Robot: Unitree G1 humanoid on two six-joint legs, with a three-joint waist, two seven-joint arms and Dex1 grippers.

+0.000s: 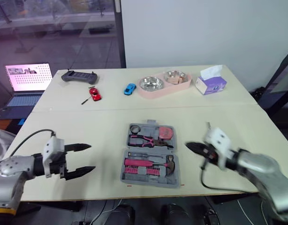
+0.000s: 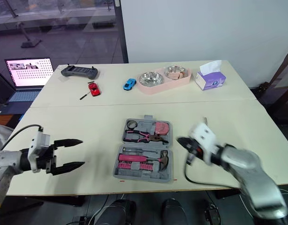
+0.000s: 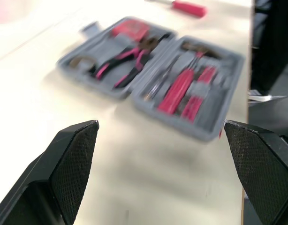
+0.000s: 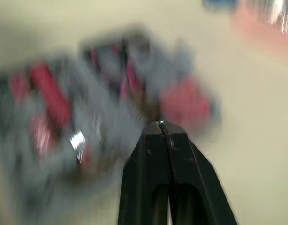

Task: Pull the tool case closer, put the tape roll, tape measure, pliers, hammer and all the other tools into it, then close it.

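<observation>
While the open tool case (image 1: 125, 174) lay centred before us, its hinge (image 1: 151, 149) running left to right, our right gripper (image 1: 190, 146), fingers pressed together, hung just right of it, nearer than our spread left gripper (image 1: 91, 157).

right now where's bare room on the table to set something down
Bare table lies between the left gripper and the tool case, and in the wide strip beyond the case. The far edge is crowded: controller, red car, blue car, bowls, tissue box.
</observation>
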